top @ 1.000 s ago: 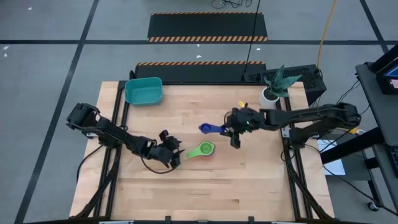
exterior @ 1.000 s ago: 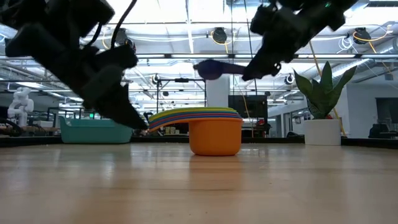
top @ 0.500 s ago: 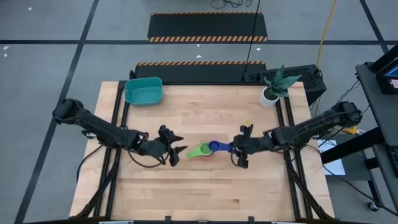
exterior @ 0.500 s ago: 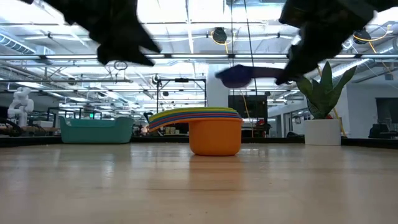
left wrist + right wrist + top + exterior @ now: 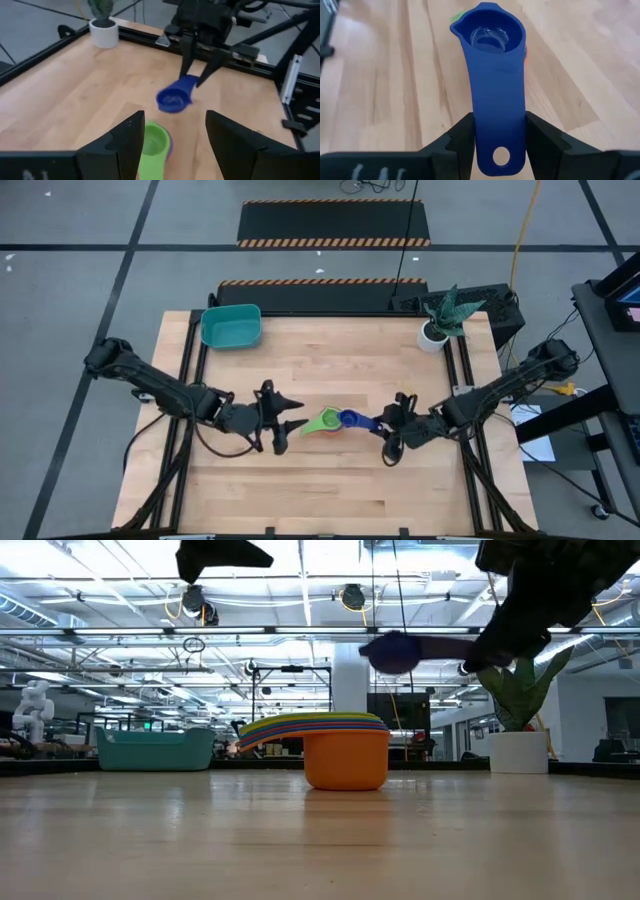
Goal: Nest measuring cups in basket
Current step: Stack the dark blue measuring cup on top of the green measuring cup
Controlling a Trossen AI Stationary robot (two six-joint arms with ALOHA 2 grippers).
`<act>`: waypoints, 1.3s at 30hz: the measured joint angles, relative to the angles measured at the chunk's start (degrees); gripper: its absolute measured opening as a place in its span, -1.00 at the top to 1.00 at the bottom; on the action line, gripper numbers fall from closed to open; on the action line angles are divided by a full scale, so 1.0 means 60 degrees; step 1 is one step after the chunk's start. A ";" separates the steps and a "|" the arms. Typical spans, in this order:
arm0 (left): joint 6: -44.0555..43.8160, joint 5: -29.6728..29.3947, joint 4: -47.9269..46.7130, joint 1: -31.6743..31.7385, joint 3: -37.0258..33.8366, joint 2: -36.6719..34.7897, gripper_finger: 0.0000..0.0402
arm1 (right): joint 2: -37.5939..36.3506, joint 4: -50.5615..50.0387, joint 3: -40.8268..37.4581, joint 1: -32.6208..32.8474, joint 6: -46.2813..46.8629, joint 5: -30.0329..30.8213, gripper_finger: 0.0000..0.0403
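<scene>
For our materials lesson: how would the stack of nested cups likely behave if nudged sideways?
The nested cup stack probably slides rather than tips: its orange base cup sits flat on the table. Being thin plastic, it likely feels light.

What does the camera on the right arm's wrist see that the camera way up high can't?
Only the right wrist view shows the hole in the blue measuring cup's handle and the right gripper's fingers clamping it. Only the high view shows the teal basket, the plant pot, the left gripper and both arms. Both show the blue cup held just above the nested stack of cups.
</scene>
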 joint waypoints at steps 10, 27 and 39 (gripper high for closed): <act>-0.0228 -0.0571 0.0321 -0.0844 0.0011 0.0267 -0.05 | 0.0171 0.1750 -0.0004 0.0780 -0.0253 0.1515 0.35; 0.0737 -0.0758 0.2465 -0.0834 0.0000 0.0806 -0.05 | 0.0382 0.4728 -0.0004 0.1397 -0.2802 0.4651 0.35; 0.1362 -0.0904 0.6436 -0.0464 -0.0004 0.2419 -0.05 | 0.0578 0.6687 0.0000 0.2318 -0.4503 0.6830 0.35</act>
